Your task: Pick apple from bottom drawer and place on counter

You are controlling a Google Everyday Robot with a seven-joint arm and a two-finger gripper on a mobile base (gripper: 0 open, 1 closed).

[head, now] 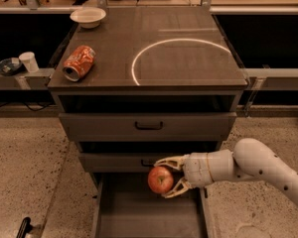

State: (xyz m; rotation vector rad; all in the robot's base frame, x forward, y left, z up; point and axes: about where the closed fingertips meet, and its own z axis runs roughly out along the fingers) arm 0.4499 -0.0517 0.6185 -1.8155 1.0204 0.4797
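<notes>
The red apple is held between the two fingers of my gripper, which reaches in from the right on a white arm. The gripper holds the apple above the open bottom drawer, just in front of the middle drawer's face. The bottom drawer's floor shows plain and dark below the apple. The counter, marked with a white circle outline, lies well above the gripper.
A crushed orange-red soda can lies at the counter's left side and a white bowl stands at its back left corner. Two closed drawers with black handles sit above the open drawer. A white cup stands on the left shelf.
</notes>
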